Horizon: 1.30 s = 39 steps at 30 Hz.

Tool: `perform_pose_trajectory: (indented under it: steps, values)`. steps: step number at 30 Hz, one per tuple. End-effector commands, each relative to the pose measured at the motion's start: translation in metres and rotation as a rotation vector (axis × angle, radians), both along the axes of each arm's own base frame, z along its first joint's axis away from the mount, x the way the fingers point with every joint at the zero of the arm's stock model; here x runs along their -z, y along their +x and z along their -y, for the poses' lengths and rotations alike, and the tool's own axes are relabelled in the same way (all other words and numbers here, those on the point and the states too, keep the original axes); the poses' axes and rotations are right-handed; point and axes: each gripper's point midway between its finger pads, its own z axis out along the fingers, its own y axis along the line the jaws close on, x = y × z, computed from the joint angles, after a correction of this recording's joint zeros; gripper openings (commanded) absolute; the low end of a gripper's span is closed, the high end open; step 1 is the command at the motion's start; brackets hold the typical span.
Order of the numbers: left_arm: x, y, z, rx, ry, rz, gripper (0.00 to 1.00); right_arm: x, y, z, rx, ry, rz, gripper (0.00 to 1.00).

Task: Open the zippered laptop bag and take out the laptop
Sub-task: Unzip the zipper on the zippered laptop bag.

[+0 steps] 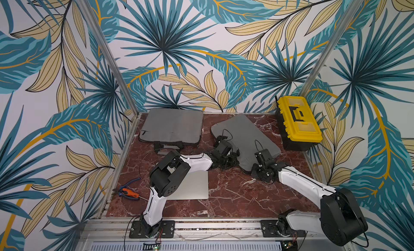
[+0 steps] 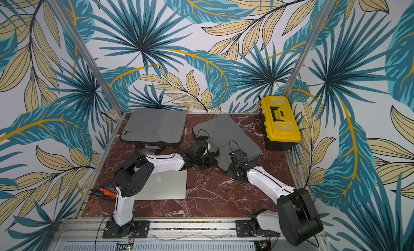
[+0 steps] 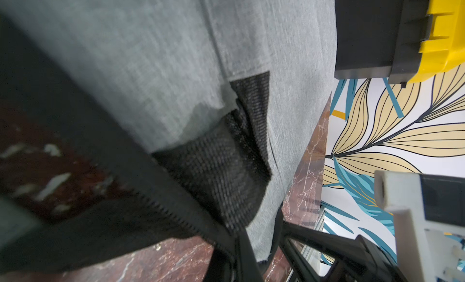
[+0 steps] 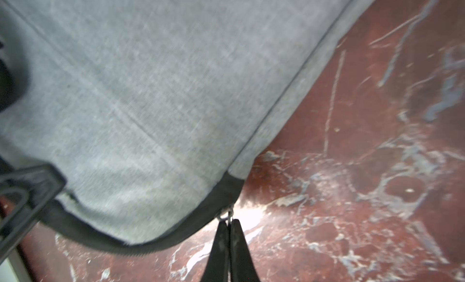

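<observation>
**If the pinch slips, nothing opens**

Because the right gripper [image 4: 228,224] has its jaws pressed together on the small metal zip pull [image 4: 227,214] at a rounded corner of the grey bag [image 1: 244,135], the hold is thin: a tug out of line with the teeth would likely wrench the tab free or jam the slider on the bend. The left gripper [image 3: 236,245] has its jaws together too, seemingly clamped on the black zip band [image 3: 163,207]; if that pinch gives, the whole bag would probably slide over the table [image 1: 235,193] toward the toolbox [image 1: 298,120] instead of unzipping. The bag lies askew at mid-table, its zip only partly open, so any laptop inside is hidden. A silver laptop [image 2: 165,185] lies out beneath the left arm [image 2: 165,162]; a wide sweep could knock it
</observation>
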Motion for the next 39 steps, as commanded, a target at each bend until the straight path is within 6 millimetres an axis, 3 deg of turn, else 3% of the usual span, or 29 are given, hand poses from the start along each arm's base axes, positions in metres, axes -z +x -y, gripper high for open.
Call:
perform_pose_trajectory:
  steps: [1, 5, 9, 11, 14, 19, 23, 28, 31, 35, 39]
  values:
    - [-0.008, 0.01, -0.024, -0.047, 0.031, 0.036, 0.0, 0.008, -0.019, 0.049, 0.097, -0.215, -0.087, 0.0]
    - [-0.006, 0.01, -0.025, -0.044, 0.034, 0.037, 0.0, 0.007, -0.017, 0.05, 0.088, -0.22, -0.09, 0.0]
    - [-0.009, 0.011, -0.024, -0.04, 0.039, 0.06, 0.01, -0.001, -0.01, 0.037, 0.02, -0.169, -0.071, 0.0]
    - [-0.014, 0.012, -0.025, -0.037, 0.042, 0.084, 0.15, -0.008, -0.007, 0.032, -0.013, -0.15, -0.049, 0.16]
    - [-0.025, 0.013, -0.025, -0.034, 0.042, 0.126, 0.3, -0.02, -0.003, 0.027, -0.041, -0.126, -0.003, 0.3]
    - [-0.05, 0.015, -0.036, -0.057, 0.055, 0.217, 0.4, -0.044, 0.008, 0.018, -0.075, -0.088, 0.069, 0.46]
    - [-0.065, 0.017, -0.058, -0.131, 0.084, 0.273, 0.47, -0.062, 0.024, 0.006, -0.128, -0.08, 0.12, 0.6]
    - [-0.07, 0.02, -0.099, -0.264, 0.151, 0.29, 0.59, -0.079, 0.049, -0.009, -0.201, -0.127, 0.159, 0.8]
    - [-0.07, 0.02, -0.125, -0.352, 0.175, 0.294, 0.72, -0.085, 0.064, -0.023, -0.269, -0.184, 0.167, 0.85]
    - [-0.069, 0.017, -0.154, -0.445, 0.217, 0.298, 1.0, -0.083, 0.082, -0.046, -0.378, -0.285, 0.141, 0.88]
    - [-0.068, 0.015, -0.174, -0.502, 0.27, 0.301, 1.0, -0.078, 0.097, -0.065, -0.464, -0.371, 0.107, 0.9]
